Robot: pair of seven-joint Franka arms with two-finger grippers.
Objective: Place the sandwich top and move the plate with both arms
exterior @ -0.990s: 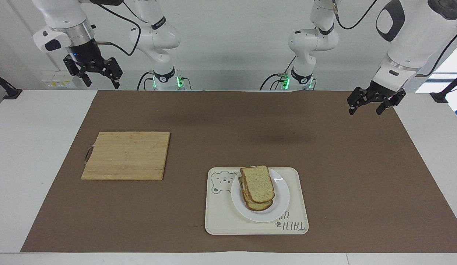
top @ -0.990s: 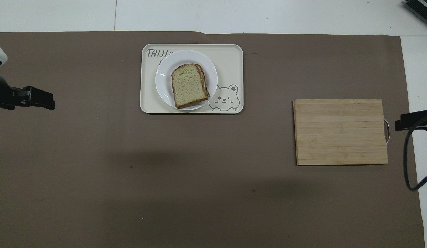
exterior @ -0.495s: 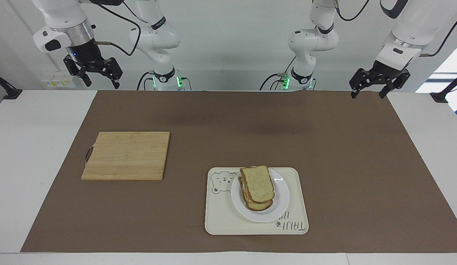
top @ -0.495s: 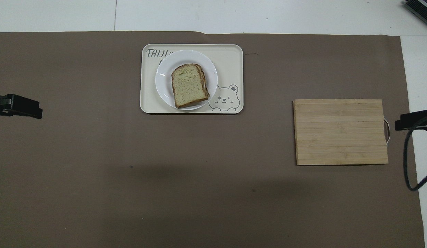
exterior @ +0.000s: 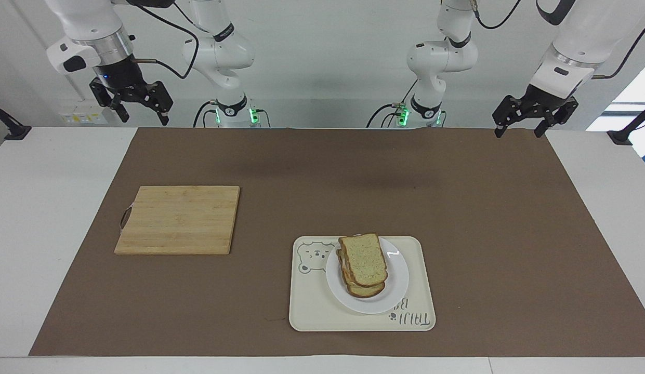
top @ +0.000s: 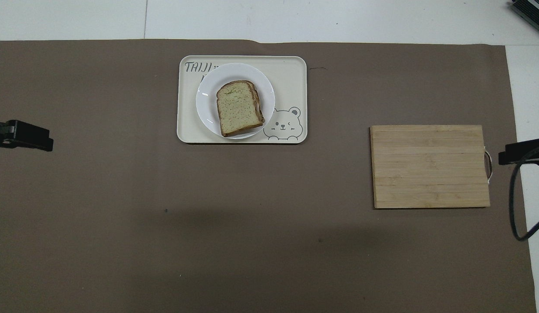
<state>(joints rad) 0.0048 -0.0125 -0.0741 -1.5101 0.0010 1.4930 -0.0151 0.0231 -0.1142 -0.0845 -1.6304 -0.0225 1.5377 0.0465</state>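
Bread stack on crockery, with both arms raised at the two ends of the table. The sandwich top [exterior: 363, 258] lies uppermost on a pile of slices, its flat end toward the robots and its rounded end away from them; a brown crust frames its pale speckled face. The lower slices [exterior: 365, 290] show only at their edges. The pile rests on the plate [exterior: 396, 288], a plain white round dish, which sits on the tray [exterior: 312, 311], a cream rectangle bearing a bear drawing and dark lettering. The tray lies on the brown mat [exterior: 322, 171], in the half of the table farther from the robots. The cutting board [exterior: 179, 219], of light wood with a small handle, lies flat on the mat toward the right arm's end of the table, nearer to the robots than the tray and well apart from it.

The left gripper [exterior: 520, 131] hangs above the middle of the mat's side at the left arm's end; its fingers are spread and grasp nothing. The right gripper [exterior: 144, 119] hangs by the middle of the mat's side at the right arm's end; its fingers likewise stand apart and empty. Neither gripper is near the plate or the bread.
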